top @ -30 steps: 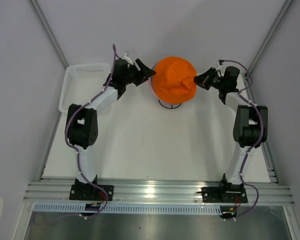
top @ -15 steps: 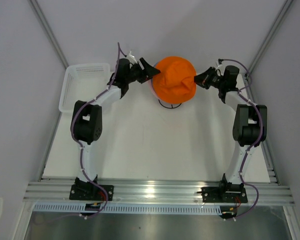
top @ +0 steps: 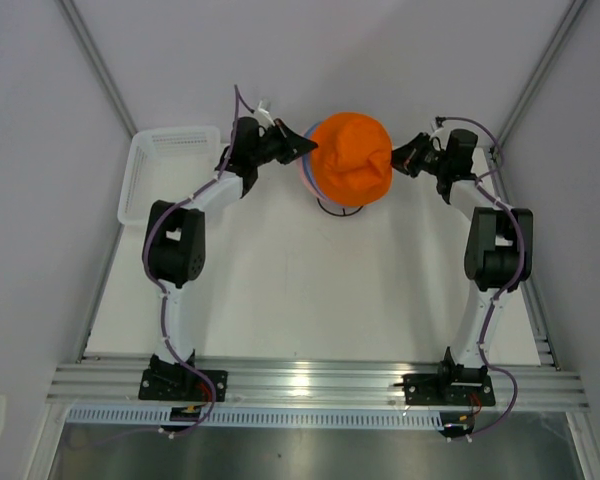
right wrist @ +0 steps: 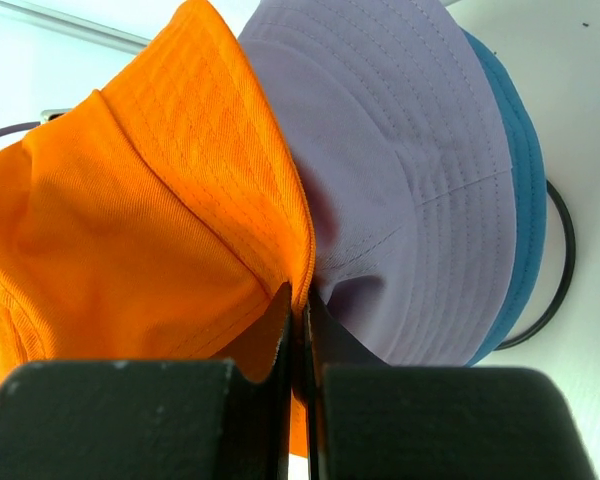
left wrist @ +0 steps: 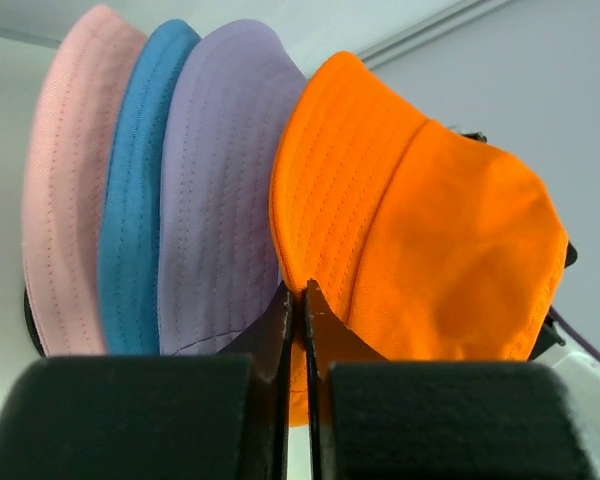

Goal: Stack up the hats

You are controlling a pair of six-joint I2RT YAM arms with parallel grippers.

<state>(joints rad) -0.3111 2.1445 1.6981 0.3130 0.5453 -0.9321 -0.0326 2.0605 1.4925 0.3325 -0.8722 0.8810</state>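
An orange hat point(top: 350, 158) tops the hats stacked on a black wire stand point(top: 342, 210) at the back middle. My left gripper point(top: 308, 148) is shut on the orange brim's left edge, and my right gripper point(top: 392, 160) is shut on its right edge. The left wrist view shows pink point(left wrist: 65, 200), blue point(left wrist: 135, 200) and lavender point(left wrist: 220, 190) hats nested beside the orange hat point(left wrist: 420, 230), whose brim is pinched in the left gripper point(left wrist: 297, 295). In the right wrist view the right gripper point(right wrist: 298, 298) pinches the orange brim point(right wrist: 130, 220) against the lavender point(right wrist: 400, 170) and blue point(right wrist: 515, 200) hats.
A white mesh basket point(top: 170, 170) stands at the back left, just behind my left arm. The stand's wire ring point(right wrist: 560, 260) shows under the hats. Grey walls close in the table on the left, right and back.
My left gripper has moved right to the orange hat's brim and shut on it. The right gripper has stayed shut on the other side.
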